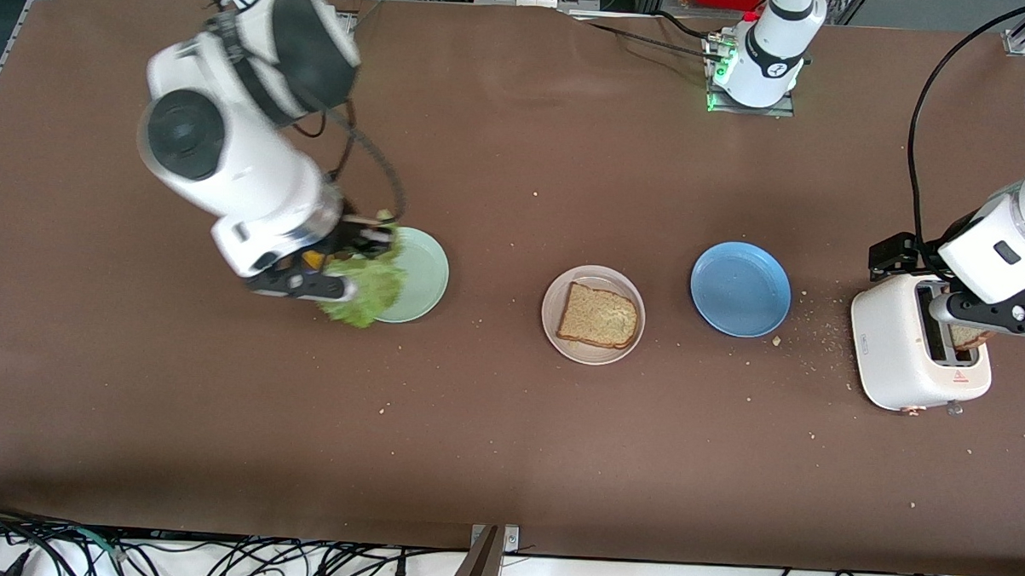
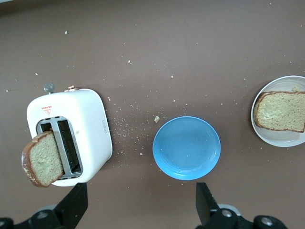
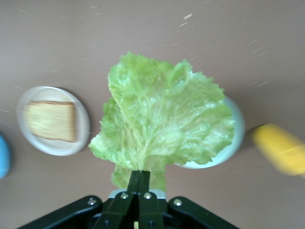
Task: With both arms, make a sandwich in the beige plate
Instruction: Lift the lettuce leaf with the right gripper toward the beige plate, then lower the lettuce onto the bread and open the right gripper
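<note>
My right gripper [image 1: 343, 269] is shut on a ruffled green lettuce leaf [image 1: 367, 293] and holds it up over the mint-green plate [image 1: 426, 272]. In the right wrist view the leaf [image 3: 162, 114] fans out from the closed gripper [image 3: 140, 177]. The beige plate [image 1: 554, 311] sits mid-table with one brown bread slice [image 1: 598, 315] on it, also seen in the right wrist view [image 3: 50, 120]. My left gripper [image 2: 140, 205] is open and empty, over the white toaster [image 1: 894, 352]. A second bread slice [image 2: 42, 160] sticks out of a toaster slot.
An empty blue plate [image 1: 740, 288] lies between the beige plate and the toaster. Crumbs are scattered round the toaster and blue plate. A blurred yellow object [image 3: 281, 148] lies beside the mint-green plate.
</note>
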{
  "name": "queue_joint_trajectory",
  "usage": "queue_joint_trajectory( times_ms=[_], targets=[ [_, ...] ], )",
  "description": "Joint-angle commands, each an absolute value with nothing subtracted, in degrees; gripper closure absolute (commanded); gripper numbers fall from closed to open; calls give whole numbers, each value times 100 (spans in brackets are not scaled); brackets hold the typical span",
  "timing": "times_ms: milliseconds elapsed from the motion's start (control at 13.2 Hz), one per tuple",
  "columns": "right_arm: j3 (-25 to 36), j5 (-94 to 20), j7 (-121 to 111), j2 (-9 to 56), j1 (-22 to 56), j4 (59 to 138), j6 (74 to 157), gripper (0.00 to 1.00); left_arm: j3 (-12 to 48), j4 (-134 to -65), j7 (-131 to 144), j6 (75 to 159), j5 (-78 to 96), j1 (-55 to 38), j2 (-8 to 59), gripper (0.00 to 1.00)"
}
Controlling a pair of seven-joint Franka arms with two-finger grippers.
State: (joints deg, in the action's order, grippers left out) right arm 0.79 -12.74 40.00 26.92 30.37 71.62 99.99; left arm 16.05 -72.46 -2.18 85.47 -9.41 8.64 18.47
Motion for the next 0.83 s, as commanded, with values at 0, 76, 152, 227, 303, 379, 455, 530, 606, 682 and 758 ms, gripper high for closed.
queue_joint_trajectory(
  times_ms=[0,76,152,227,303,379,455,530,606,682,758],
  targets=[
    [149,-1634,5767,3163,3733,6935,10938,100,1608,-7146,-237,8446,-809,888,1846,0],
    [149,-1748,6410,3329,3970,6935,11438,100,1608,-7146,-237,8446,-809,888,1846,0],
    [149,-1775,6877,3496,4199,6926,11922,100,1608,-7146,-246,8446,-809,931,1846,0],
    [149,-1836,7369,3672,4375,6926,12431,100,1626,-7146,-255,8446,-800,1010,1846,0],
    [141,-1967,7818,3865,4507,6926,12906,100,1617,-7146,-255,8446,-748,1019,1846,0],
    [88,-2160,8153,4076,4613,6917,13390,100,1617,-7146,-255,8446,-721,1037,1846,0],
    [1,-2301,8382,4278,4640,6908,13847,100,1617,-7146,-255,8446,-721,1046,1846,0],
    [-104,-2355,8594,4506,4641,6900,14295,100,1617,-7146,-255,8446,-721,1046,1846,0],
    [-219,-2364,8813,4770,4632,6821,14665,100,1617,-7146,-255,8446,-721,1046,1846,0],
    [-237,-2364,8894,5025,4641,6725,14878,100,1617,-7146,-255,8446,-721,1046,1846,0],
    [-229,-2356,8903,5245,4641,6602,14993,100,1617,-7146,-255,8446,-721,1046,1846,0]
  ],
)
